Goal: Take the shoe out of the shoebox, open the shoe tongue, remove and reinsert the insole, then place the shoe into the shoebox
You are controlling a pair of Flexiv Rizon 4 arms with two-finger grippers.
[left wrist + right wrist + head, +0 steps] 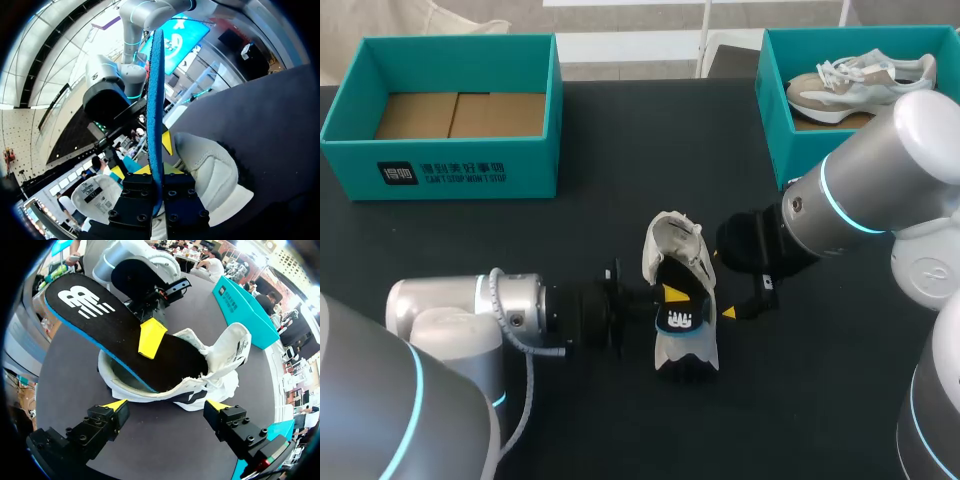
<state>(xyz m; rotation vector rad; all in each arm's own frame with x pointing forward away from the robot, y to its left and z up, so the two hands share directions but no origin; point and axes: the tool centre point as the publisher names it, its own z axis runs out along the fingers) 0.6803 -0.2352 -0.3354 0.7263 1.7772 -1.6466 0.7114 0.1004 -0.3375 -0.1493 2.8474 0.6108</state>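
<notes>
A white shoe [670, 250] stands upright mid-table, tongue pulled open. Its black insole [682, 322], blue-edged with a white logo, sticks out of the opening, heel end raised and toe end still inside. My left gripper [670, 295] comes in from the left and is shut on the insole. In the left wrist view the insole [156, 95] stands edge-on between the closed fingers [156, 172]. My right gripper [166, 405] is open just short of the shoe [220, 365], touching nothing; in the head view it [723, 292] sits at the shoe's right.
An open teal shoebox [350, 120] with a bare cardboard floor stands at the back left. A second teal box [772, 100] at the back right holds another pale shoe [860, 80]. The table is black.
</notes>
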